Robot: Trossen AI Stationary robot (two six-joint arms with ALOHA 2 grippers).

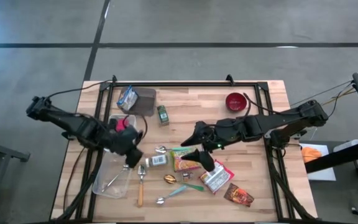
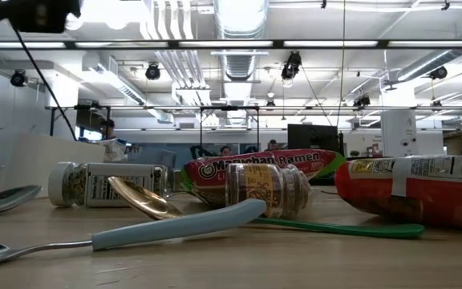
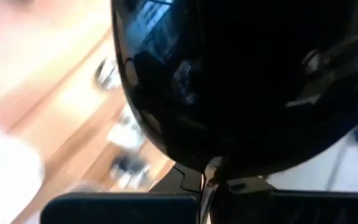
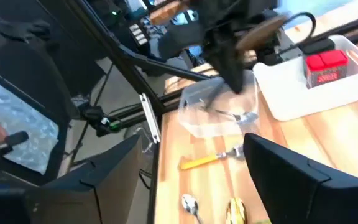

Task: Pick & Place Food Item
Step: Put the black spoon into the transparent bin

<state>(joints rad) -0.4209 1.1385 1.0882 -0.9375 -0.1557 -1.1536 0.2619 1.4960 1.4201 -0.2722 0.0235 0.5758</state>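
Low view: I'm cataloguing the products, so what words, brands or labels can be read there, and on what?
"Maruchan Ramen": on the red ramen packet.
White label on the lying spice jar: too small to read.
Yellow label on the middle jar: blurred.
Red packet's white label: unreadable.

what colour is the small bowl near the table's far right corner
Red; the bowl shows best in the high view.
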